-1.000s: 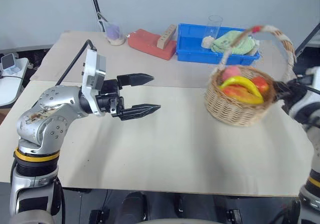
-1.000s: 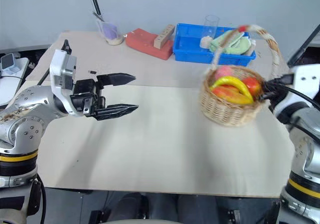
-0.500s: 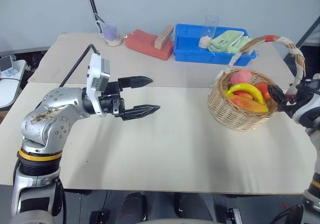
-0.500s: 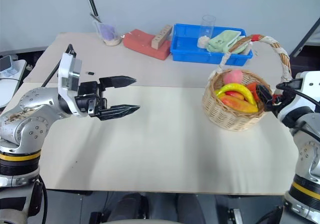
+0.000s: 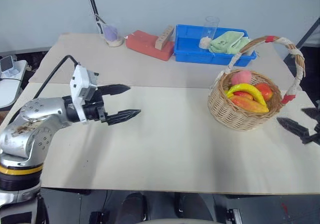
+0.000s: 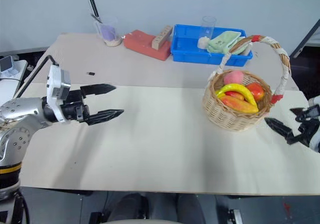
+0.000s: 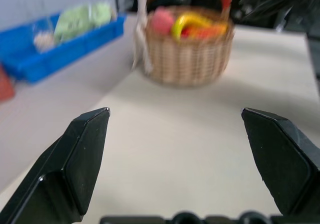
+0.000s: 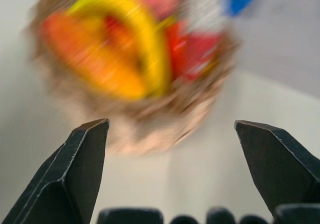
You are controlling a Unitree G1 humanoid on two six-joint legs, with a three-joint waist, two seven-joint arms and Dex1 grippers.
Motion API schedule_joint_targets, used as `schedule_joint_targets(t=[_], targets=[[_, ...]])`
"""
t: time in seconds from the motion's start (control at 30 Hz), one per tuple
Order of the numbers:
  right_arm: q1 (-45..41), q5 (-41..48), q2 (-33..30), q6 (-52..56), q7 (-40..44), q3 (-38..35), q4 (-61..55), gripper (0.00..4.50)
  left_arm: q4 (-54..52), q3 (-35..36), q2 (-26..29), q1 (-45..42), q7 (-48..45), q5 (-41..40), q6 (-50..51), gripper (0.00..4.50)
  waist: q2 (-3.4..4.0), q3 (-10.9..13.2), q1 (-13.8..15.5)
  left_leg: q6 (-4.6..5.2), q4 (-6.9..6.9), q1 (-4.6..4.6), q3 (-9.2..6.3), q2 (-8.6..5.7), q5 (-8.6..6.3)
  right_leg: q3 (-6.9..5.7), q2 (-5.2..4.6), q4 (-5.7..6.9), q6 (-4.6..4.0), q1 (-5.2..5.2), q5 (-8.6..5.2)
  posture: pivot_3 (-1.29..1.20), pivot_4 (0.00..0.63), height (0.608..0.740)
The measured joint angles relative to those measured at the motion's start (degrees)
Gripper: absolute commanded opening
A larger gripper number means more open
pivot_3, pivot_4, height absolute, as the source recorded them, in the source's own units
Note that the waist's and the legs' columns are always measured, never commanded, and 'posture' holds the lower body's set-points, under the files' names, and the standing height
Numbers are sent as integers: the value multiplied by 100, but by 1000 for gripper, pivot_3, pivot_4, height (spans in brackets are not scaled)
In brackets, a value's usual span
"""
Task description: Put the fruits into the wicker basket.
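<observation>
Left eye view, basket: the wicker basket (image 5: 243, 106) sits at the right of the frame on the table (image 5: 165, 144), handle arching over it; mango (image 5: 246, 103), banana (image 5: 247, 90) and peach (image 5: 241, 77) lie inside, with a red fruit (image 5: 263, 91) beside them.
Left eye view, my grippers: my left gripper (image 5: 122, 103) hangs at the left, jaws wide and empty, well apart from the basket; my right gripper (image 5: 306, 123) is at the right edge, just beside the basket, jaws spread, holding nothing.
Right eye view, room: bare tabletop between my arms; the blue tray (image 6: 192, 51) lies behind the basket.
Left wrist view: basket straight ahead between my open fingers (image 7: 75, 169), far off.
Right wrist view: basket close ahead, banana's long axis running slantwise.
Judgement: no fruit lies outside; the task looks finished, and my right arm is nearer.
</observation>
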Motion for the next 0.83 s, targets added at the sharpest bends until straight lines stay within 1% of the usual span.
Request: schedule_joint_targets(t=[0.07, 0.17, 0.23, 0.37, 0.47, 0.57, 0.83], targets=[[149, 61, -142, -84, 402, 46, -221, 4449, -40, 152, 260, 347, -20, 128, -2, 4500, 0, 0, -21, 0, -1, 8, 4, 5, 0, 3, 1, 1, 10, 1, -6, 0, 150, 726], [58, 204, -386, -252, 828, 295, -522, 4449, -185, 421, 639, 1063, -31, 399, -9, 4500, -2, 2, -34, -1, -2, 22, 13, 11, 0, 7, 0, 4, 16, 6, -13, 0, 150, 726], [-123, 272, -468, -325, 962, 466, -577, 4449, -253, 671, 724, 1469, -47, 474, -4, 4500, -5, 3, -6, -1, -1, 23, 15, 11, 0, 7, -3, 3, 15, 6, -13, 0, 150, 726], [-483, 285, -665, -473, 1190, 791, -464, 4449, -284, 1223, 773, 1917, -67, 538, -3, 4500, -6, 4, 102, -1, 0, 22, 20, 8, 0, 5, -12, 1, 5, 6, -18, 0, 150, 726], [-712, 281, -754, -528, 1303, 935, -316, 4449, -278, 1428, 808, 1990, -94, 569, -12, 4500, -6, 4, 152, -1, 1, 22, 24, 6, -1, 4, -14, 1, -13, 5, -27, 0, 150, 726], [-779, 272, -773, -615, 1363, 1059, -186, 4449, -258, 1440, 813, 1993, -105, 601, -17, 4500, -6, 4, 152, 0, -1, 21, 25, 6, -1, 3, -14, 1, -36, 5, -9, 0, 150, 726], [-916, 207, -838, -726, 1485, 1160, 41, 4449, -250, 1496, 813, 1996, -96, 617, -12, 4500, -6, 4, 122, 1, -2, 25, 32, 9, -2, 2, -13, 4, -23, 2, -2, 0, 150, 726]])
